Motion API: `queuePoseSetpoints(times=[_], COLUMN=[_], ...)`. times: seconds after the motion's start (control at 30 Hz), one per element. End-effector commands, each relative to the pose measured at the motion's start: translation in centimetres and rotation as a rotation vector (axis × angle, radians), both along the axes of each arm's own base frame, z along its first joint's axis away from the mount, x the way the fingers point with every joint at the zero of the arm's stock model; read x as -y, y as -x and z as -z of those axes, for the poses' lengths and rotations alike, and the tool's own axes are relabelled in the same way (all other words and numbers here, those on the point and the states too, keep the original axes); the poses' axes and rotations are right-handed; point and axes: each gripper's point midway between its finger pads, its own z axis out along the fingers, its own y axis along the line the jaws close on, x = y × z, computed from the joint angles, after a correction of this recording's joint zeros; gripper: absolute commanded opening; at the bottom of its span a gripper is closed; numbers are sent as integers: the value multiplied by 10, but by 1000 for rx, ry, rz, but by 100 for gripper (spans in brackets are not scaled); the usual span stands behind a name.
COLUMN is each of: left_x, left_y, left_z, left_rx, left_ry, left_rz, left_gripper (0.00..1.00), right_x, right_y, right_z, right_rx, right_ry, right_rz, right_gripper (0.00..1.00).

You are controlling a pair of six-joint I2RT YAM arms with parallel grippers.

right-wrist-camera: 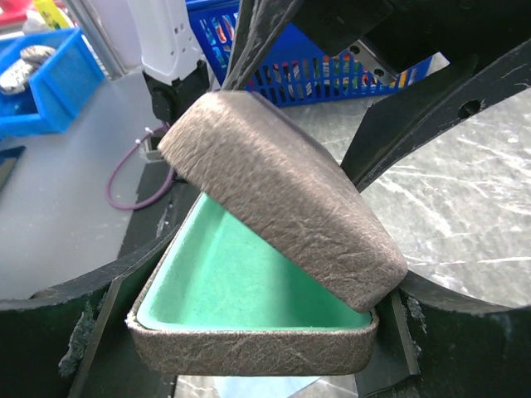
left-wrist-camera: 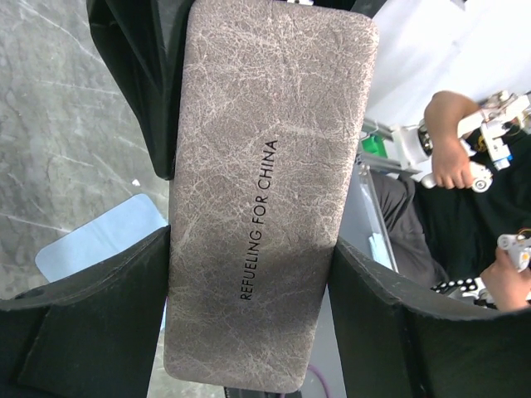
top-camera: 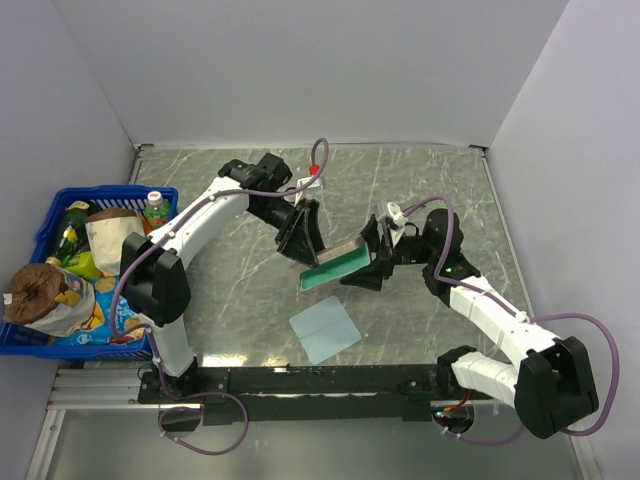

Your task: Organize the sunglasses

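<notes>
Sunglasses: they cannot be found in any of the three views, so neither their place nor their look can be told.
Case: the case (top-camera: 338,265) is rectangular, with a grey-brown outside that has a fibrous, leather-like texture. It sits tilted between the two grippers over the middle of the table (top-camera: 430,190). It does not touch the table.
Lid: it stands partly open, raised at an angle over the base. The words "REFUELING FOR CHINA" are printed in black along its outer face.
Lining: teal-green. The part of the base that shows under the lid is bare lining, and the deeper part is hidden by the lid.
Left gripper: the left gripper (top-camera: 303,238) clamps the lid across its width, and its black fingers (left-wrist-camera: 91,315) press on both long edges.
Right gripper: the right gripper (top-camera: 372,262) grips the base of the case, with its fingers (right-wrist-camera: 50,332) close against both sides.
Cloth: the light blue square cloth (top-camera: 324,329) lies flat on the table, near the case and on the side toward the arm bases.
Basket: the blue basket (top-camera: 100,193) stands at the left edge of the table, filled with food packages and bottles, well apart from the case.
</notes>
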Motion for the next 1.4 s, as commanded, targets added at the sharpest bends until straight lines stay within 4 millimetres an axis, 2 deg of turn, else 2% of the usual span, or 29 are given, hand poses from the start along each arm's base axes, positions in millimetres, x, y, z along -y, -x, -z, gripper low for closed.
queuePoseSetpoints(times=[0.0,0.37,0.5,0.7,0.8,0.93,1.17,1.37], left_x=[-5,-8,-8,-10,-12,-13,-13,-13], left_y=[-34,-38,-38,-37,-36,-38,-47,-57], left_z=[-2,-2,-4,-17,-24,-32,-25,-21], left_rx=[17,13,24,87,131,179,257,456], left_ry=[22,21,19,24,22,19,-67,-182], left_rz=[-72,-91,-91,-93,-101,-131,-205,-282], left_gripper=[68,83,88,96,98,99,99,97], right_x=[6,6,4,-1,-3,-4,-2,1], right_y=[52,54,48,28,15,10,7,9], right_z=[-17,-16,-14,-10,-7,-5,-9,-9], right_rx=[193,200,184,123,103,72,87,91], right_ry=[-48,-45,-40,-13,0,5,2,-3], right_rz=[-278,-283,-257,-180,-135,-121,-92,-99], right_gripper=[0,0,0,0,0,0,0,0])
